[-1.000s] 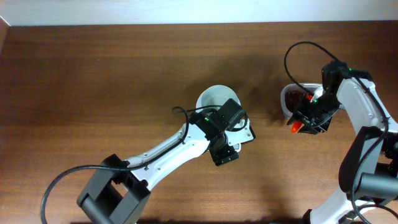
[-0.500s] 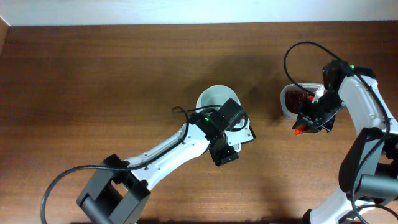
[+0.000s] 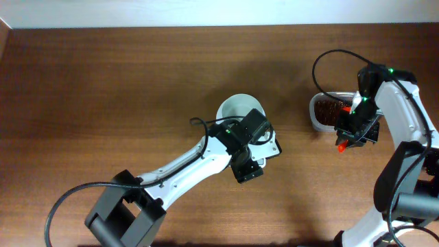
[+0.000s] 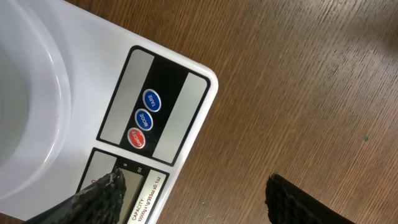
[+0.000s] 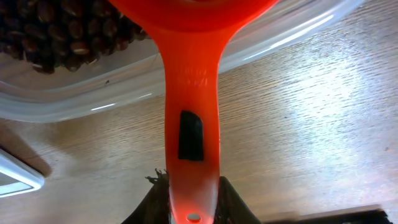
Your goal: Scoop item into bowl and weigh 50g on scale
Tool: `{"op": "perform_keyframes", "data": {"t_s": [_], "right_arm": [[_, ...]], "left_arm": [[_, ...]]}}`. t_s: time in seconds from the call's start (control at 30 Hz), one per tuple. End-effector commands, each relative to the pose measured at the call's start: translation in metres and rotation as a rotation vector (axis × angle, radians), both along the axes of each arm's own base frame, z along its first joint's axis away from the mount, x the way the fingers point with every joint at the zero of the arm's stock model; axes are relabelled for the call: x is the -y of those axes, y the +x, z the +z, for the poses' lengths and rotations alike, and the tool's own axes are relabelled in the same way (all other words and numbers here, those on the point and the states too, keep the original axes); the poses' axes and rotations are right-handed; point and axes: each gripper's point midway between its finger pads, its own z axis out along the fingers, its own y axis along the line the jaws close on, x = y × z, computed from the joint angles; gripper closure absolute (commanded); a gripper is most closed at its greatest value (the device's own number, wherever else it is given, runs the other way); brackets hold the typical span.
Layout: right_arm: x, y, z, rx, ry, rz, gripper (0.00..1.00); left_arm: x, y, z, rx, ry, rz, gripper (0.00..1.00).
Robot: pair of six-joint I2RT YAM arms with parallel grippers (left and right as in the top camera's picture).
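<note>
My right end effector (image 5: 194, 199) grips the orange scoop's (image 5: 189, 93) handle tip, cup at the beans (image 5: 56, 31) by the right edge of the counter (image 3: 137, 82), left end effector (image 4: 199, 196) open over the scale (image 4: 155, 112); that tail grip could twist, spilling beans before the bowl (image 3: 239, 108).

place: lab bench | signs: left arm (image 3: 182, 165), right arm (image 3: 406, 120) (cabled), wooden table (image 3: 103, 89)

Wooden table (image 3: 103, 82) from above.
Brown grain throughout; a pale strip (image 3: 206, 12) (wall or floor, unclear) borders its far edge.
</note>
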Motion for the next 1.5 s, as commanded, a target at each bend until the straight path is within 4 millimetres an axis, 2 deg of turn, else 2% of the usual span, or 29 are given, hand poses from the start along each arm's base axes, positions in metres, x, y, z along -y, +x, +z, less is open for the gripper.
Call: {"op": "perform_keyframes", "data": {"t_s": [0.0,0.07,0.13,0.17,0.23,0.27,0.33,0.4,0.47,0.57,0.63,0.7,0.73,0.8,0.87,0.9,0.93,1.0,1.03,1.1,1.27,1.37,1.43,1.47], "right_arm": [[0.009,0.006,0.014,0.029,-0.025,0.029,0.78],[0.014,0.009,0.025,0.041,-0.028,0.016,0.71],[0.014,0.014,0.037,0.063,-0.012,0.002,0.6],[0.016,0.016,0.045,0.07,-0.012,-0.004,0.38],[0.018,0.016,0.056,0.073,-0.008,-0.006,0.15],[0.019,0.014,0.058,0.067,-0.006,-0.002,0.09],[0.019,0.011,0.058,0.058,0.0,0.001,0.09],[0.014,0.016,0.069,0.121,0.069,-0.037,0.09],[0.017,0.017,0.093,0.231,0.119,-0.092,0.08],[0.035,0.007,0.13,0.402,0.13,-0.248,0.08],[0.04,-0.006,0.141,0.55,0.151,-0.366,0.08],[0.041,-0.024,0.13,0.621,0.132,-0.454,0.08],[0.037,-0.032,0.121,0.633,0.131,-0.482,0.04],[0.026,-0.049,0.094,0.636,0.142,-0.554,0.01],[0.022,-0.057,0.075,0.641,0.145,-0.592,0.01],[0.021,-0.058,0.069,0.652,0.143,-0.589,0.08],[0.021,-0.059,0.063,0.652,0.146,-0.596,0.09],[0.008,-0.052,0.045,0.661,0.241,-0.597,0.08],[0.002,-0.048,0.042,0.674,0.289,-0.586,0.05],[-0.011,-0.039,0.038,0.713,0.382,-0.521,0.01],[-0.01,-0.034,0.02,0.67,0.403,-0.53,0.06],[-0.02,-0.022,0.02,0.719,0.513,-0.54,0.1],[-0.013,-0.013,0.017,0.774,0.501,-0.573,0.2],[-0.007,-0.012,0.014,0.772,0.474,-0.61,0.22]], "left_arm": [[0.001,0.0,-0.002,0.003,0.006,-0.013,0.25],[0.001,0.0,-0.002,0.003,0.006,-0.013,0.25],[0.001,0.0,-0.002,0.003,0.006,-0.013,0.25],[0.001,0.0,-0.002,0.003,0.007,-0.013,0.25],[0.001,0.0,-0.002,0.003,0.007,-0.013,0.25],[0.001,0.0,-0.002,0.003,0.006,-0.013,0.25],[0.001,0.0,-0.002,0.004,0.006,-0.013,0.25],[0.0,0.0,-0.002,0.001,0.009,-0.013,0.25],[0.0,0.0,-0.002,0.001,0.009,-0.013,0.25],[0.0,0.0,-0.002,0.001,0.01,-0.013,0.25],[0.0,0.0,-0.002,0.002,0.008,-0.013,0.25],[0.001,0.001,-0.002,0.005,0.006,-0.013,0.25],[0.001,0.001,-0.002,0.007,0.004,-0.013,0.25],[0.002,0.002,-0.001,0.009,0.001,-0.013,0.25],[0.002,0.002,-0.001,0.009,0.001,-0.013,0.26],[0.002,0.002,-0.002,0.01,0.002,-0.013,0.27],[0.001,0.003,-0.002,0.016,0.006,-0.011,0.27],[-0.008,0.013,-0.002,0.072,0.059,0.01,0.36],[-0.012,0.017,-0.003,0.093,0.081,0.019,0.38],[-0.014,0.019,-0.002,0.109,0.095,0.005,0.48],[-0.013,0.018,-0.008,0.095,0.101,-0.001,0.46],[-0.015,0.016,-0.02,0.071,0.126,-0.004,0.43],[-0.016,0.015,-0.03,0.054,0.146,-0.017,0.41],[-0.017,0.014,-0.032,0.049,0.151,-0.017,0.4]]}}
